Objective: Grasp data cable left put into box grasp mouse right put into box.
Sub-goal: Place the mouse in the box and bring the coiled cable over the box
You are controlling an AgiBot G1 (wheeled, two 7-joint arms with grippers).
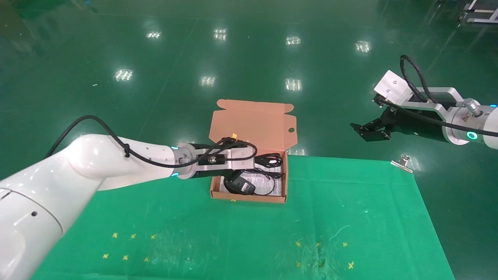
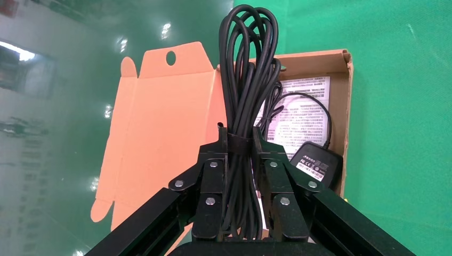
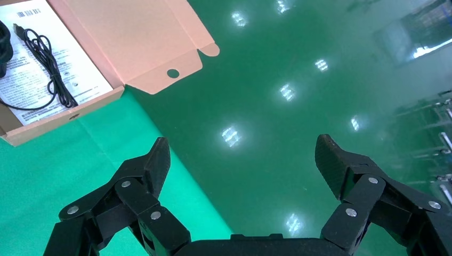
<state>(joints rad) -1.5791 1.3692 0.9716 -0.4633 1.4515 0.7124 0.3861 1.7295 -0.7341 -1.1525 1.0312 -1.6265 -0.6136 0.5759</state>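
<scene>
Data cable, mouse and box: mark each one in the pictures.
data cable [image 2: 241,114]: left wrist view, on the bundle above the left gripper [image 2: 240,140] clamping it.
mouse [image 2: 315,164]: left wrist view, on its labelled underside, inside the box.
box [image 1: 255,123]: head view, on the open lid's inner face.

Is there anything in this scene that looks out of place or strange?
Little stands out. The mouse lies upside down in the box, label up, its cord loose over the sheet. The left gripper holds the data cable above the box. The right gripper is open off the table.
</scene>
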